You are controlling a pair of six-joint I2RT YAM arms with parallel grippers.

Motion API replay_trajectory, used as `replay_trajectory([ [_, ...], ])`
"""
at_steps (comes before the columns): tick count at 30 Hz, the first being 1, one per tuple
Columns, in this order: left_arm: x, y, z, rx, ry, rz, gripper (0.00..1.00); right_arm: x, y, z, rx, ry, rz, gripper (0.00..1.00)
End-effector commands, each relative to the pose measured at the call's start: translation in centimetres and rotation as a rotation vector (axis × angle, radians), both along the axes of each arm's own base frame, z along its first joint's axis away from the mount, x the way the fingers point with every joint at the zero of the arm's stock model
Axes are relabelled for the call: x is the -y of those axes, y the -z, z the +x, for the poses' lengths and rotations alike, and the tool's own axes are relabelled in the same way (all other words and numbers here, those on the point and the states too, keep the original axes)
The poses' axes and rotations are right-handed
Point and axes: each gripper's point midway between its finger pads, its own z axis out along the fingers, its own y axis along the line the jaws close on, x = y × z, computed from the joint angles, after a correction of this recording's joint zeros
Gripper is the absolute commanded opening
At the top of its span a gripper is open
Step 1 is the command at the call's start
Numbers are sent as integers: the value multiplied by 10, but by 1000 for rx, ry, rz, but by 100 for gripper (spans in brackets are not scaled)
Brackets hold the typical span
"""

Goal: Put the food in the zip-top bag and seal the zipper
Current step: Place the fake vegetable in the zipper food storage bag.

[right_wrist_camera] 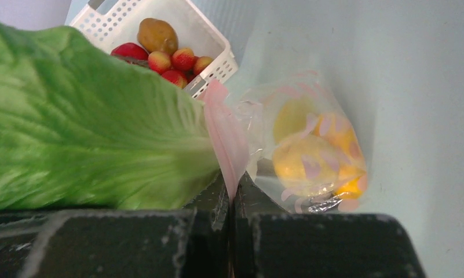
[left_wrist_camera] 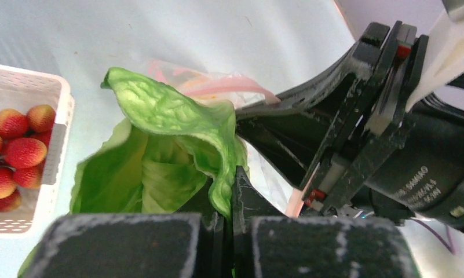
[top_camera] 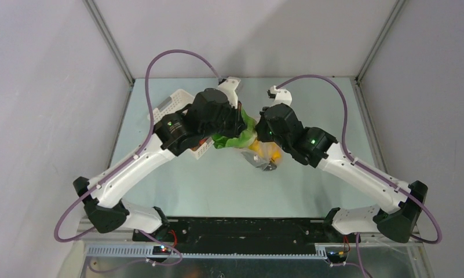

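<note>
The left gripper (left_wrist_camera: pixel 230 204) is clamped narrow on the base of a green lettuce leaf (left_wrist_camera: pixel 171 121), which fans up through the middle of the left wrist view. The right gripper (right_wrist_camera: pixel 232 197) is pinched shut on the zipper (right_wrist_camera: pixel 226 136), the pink strip that rises from its fingertips at the centre of the right wrist view. The bag (right_wrist_camera: pixel 261 124) hangs from that strip toward the right of the frame, resting on the table (right_wrist_camera: pixel 420 116). Yellow and orange food (right_wrist_camera: pixel 304 159) already sits in its lower end.

The step in hand looks like feeding the leaf into the bag's mouth. The leaf presses against the strip from the left; whether its tip is inside cannot be told.

To do this well:
- The right gripper should hold its lip of the mouth high and steady, so the opening gapes rather than folds flat.
- The left gripper should lead with the leaf's free end, angled down toward the food, since a broad floppy leaf is likely to bunch at the rim.
- It should let go only once most of the leaf is past the strip.

Red fruits (right_wrist_camera: pixel 171 61) and a brown potato (right_wrist_camera: pixel 157 35) wait in the white basket (right_wrist_camera: pixel 220 61) at the upper left.
</note>
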Motion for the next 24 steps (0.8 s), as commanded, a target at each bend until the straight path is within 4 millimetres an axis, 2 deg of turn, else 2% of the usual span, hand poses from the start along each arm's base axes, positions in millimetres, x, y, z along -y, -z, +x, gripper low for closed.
replay_trajectory([
  [1, 0, -6, 2, 74, 10, 123, 0, -20, -44, -11, 89, -94, 138, 4],
  [2, -2, -7, 7, 102, -1, 158, 0, -19, -43, -12, 88, -96, 129, 4],
  [4, 4, -3, -1, 133, 73, 223, 0, -20, -38, -13, 81, -110, 107, 4],
  [7, 18, 11, -21, 200, 302, 295, 0, -20, -34, -15, 72, -124, 92, 4],
  [8, 23, 14, -30, 207, 372, 287, 0, -20, -35, -17, 71, -131, 94, 4],
  [11, 24, 23, -39, 303, 500, 305, 0, -19, -38, -20, 70, -158, 107, 5],
  [12, 28, 20, -40, 338, 525, 285, 0, -19, -39, -23, 69, -166, 115, 5],
  [15, 20, 30, -50, 449, 627, 307, 0, -13, -42, -25, 67, -177, 128, 6],
  [19, 19, 30, -82, 580, 837, 246, 0, -6, -48, -30, 66, -225, 172, 7],
  [24, 16, 24, -91, 688, 916, 243, 0, -16, -55, -48, 60, -408, 223, 7],
])
